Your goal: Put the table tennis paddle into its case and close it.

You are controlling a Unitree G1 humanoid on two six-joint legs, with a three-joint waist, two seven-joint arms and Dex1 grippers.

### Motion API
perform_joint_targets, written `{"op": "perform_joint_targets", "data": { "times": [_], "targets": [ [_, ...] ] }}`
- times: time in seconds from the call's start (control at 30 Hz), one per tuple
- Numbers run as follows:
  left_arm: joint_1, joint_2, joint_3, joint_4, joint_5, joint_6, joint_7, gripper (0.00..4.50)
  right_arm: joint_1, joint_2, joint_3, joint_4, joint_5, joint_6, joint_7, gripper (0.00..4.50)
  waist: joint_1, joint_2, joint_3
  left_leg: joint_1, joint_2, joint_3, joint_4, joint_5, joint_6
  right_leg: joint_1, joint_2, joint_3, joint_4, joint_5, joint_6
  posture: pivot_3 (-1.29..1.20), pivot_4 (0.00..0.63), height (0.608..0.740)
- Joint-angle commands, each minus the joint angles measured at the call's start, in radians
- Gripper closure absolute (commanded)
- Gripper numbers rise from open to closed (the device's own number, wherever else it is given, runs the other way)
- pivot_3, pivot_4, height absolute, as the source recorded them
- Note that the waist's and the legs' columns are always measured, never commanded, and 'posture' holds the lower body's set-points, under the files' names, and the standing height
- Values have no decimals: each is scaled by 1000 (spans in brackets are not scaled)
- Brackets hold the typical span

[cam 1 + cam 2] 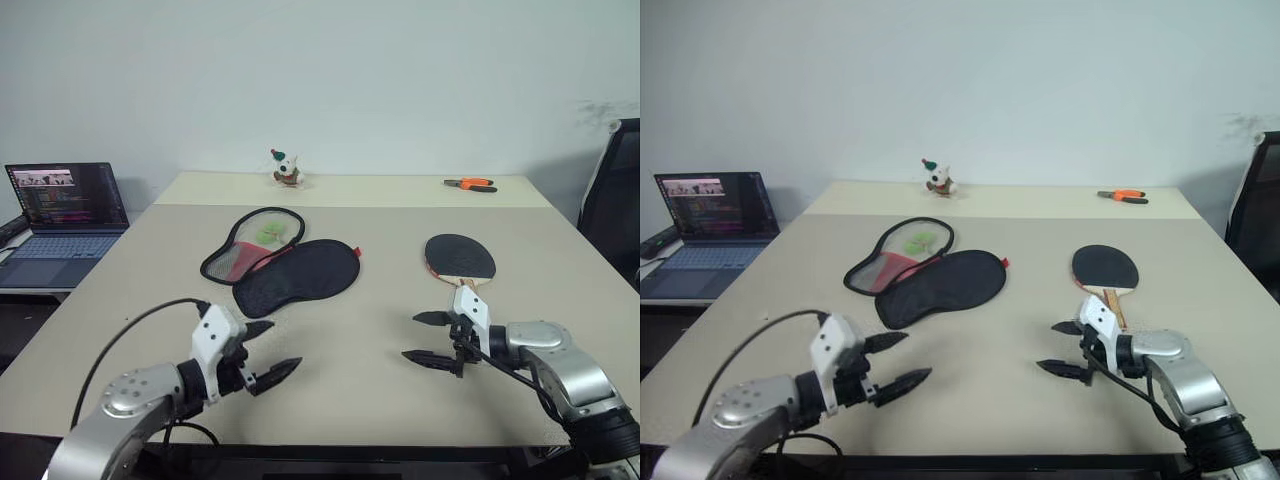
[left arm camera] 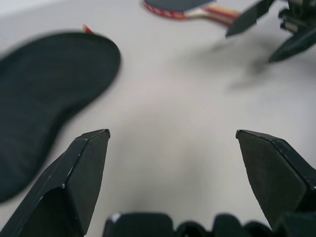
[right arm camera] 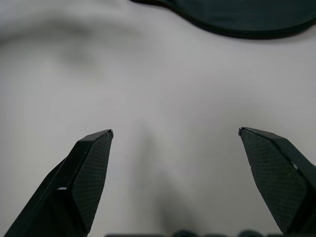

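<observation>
The table tennis paddle [image 1: 459, 258] lies flat on the right half of the table, black face up, its pale handle pointing toward me. The case [image 1: 280, 262] lies unzipped and spread open left of centre, one black half flat, the other showing red and mesh lining [image 1: 252, 243]. My right gripper [image 1: 422, 338] hovers open just in front of the paddle's handle, fingers pointing left. Above the near left part of the table, in front of the case, my left gripper [image 1: 275, 351] stands open and empty. In the left wrist view the case [image 2: 44, 94] and the paddle [image 2: 185, 7] lie ahead.
A small toy figure [image 1: 286, 168] stands at the far centre of the table [image 1: 380, 390], and orange-handled pliers [image 1: 470, 184] lie at the far right. An open laptop [image 1: 62, 215] sits on a stand to the left. A dark chair [image 1: 612, 200] is at the right.
</observation>
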Motion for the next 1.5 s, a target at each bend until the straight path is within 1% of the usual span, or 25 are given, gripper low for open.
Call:
{"op": "perform_joint_targets", "data": {
  "times": [0.03, 0.1, 0.23, 0.37, 0.43, 0.5, 0.6, 0.67, 0.77, 0.9, 1.03, 1.17, 1.37, 1.5],
  "targets": [
    [-9, -17, 11, -20, 12, -31, 19, 28, 23, 5, 41, -67, 1, -1, 9, 0, 1, 0, 0, 0, 0, 0, 0, 0, 0, 0, 0, 0, 0, 0, 0, 0, 150, 740],
    [-10, -25, 12, -10, 23, -41, 27, 28, 31, 29, 54, -65, -9, -13, -18, 0, 1, 0, 0, 0, 0, 0, 0, 0, 0, 0, 0, 0, 0, 0, 0, 0, 150, 740],
    [8, -41, 64, -54, -31, 4, 52, 28, -6, 55, 18, -109, 36, 43, -61, 0, -1, 0, 0, 0, 0, 0, 0, 0, 0, 0, 0, 0, 1, 0, 0, 0, 150, 740],
    [49, -10, 120, -78, -57, 14, 28, 28, -50, 43, -7, -137, 81, 100, -53, 0, 0, 0, 0, 0, 0, 0, 0, 0, 0, 0, 0, 0, 0, 0, 0, 0, 150, 740],
    [75, 14, 168, -72, -67, 3, 0, 28, -63, 48, -2, -159, 94, 125, -63, 0, 0, 0, 0, 0, 0, -1, 0, 0, 0, 0, 0, -1, 0, 0, 0, 0, 150, 740],
    [93, 33, 203, -46, -62, -22, -27, 28, -63, 68, 18, -160, 88, 120, -76, 0, 0, 0, 0, 0, 0, -1, 0, 0, 0, 0, 0, -1, 0, 0, 0, 0, 150, 740],
    [93, 38, 209, -16, -47, -17, -19, 28, -46, 78, 54, -150, 53, 103, -91, 0, 0, 0, 0, 0, 0, -1, 0, 0, 0, 0, 0, -1, 0, 0, -1, 0, 150, 740],
    [66, 36, 201, 11, -43, -9, -7, 28, -44, 72, 44, -142, 58, 98, -88, 0, 0, 0, 0, 0, 0, -1, 0, 0, 0, 0, 0, -1, 0, 0, -1, 0, 150, 740],
    [48, 59, 178, 76, 6, -59, -39, 28, -43, 77, 35, -111, 33, 79, -120, 0, 1, 0, 0, 0, -1, -1, 0, 0, 0, 0, 0, -1, 0, 0, 0, 0, 150, 740],
    [-44, 66, 180, 130, -18, -56, -67, 28, -80, 96, 14, -129, 67, 124, -156, 0, 1, 0, 0, 0, -1, -1, 0, 0, 0, 0, 1, -1, 0, 0, -1, 0, 150, 740],
    [-99, 82, 152, 219, 38, -100, -96, 28, -90, 91, 14, -140, 56, 119, -168, 0, 1, 0, 0, 0, -1, 0, 0, 0, 0, 0, 1, -2, 1, 0, -1, 0, 150, 740],
    [-152, 72, 118, 300, 59, -115, -110, 28, -95, 91, -7, -160, 70, 143, -193, 0, 0, 0, 0, 0, -1, 0, -1, 0, 0, -1, 1, -2, 0, 0, 0, 0, 150, 740],
    [-278, 68, 16, 475, 103, -159, -193, 28, -120, 35, -53, -288, 174, 265, -162, 0, 1, 0, 0, 0, -1, -1, 0, 0, 0, -1, 1, -3, 0, 0, 0, 0, 150, 740],
    [-383, 64, -28, 607, 137, -206, -240, 28, -132, -27, -55, -344, 195, 277, -131, 0, 2, 0, 0, -1, -2, -1, 0, 0, 0, -1, 3, -3, 0, 0, 0, 0, 150, 740]
  ]
}}
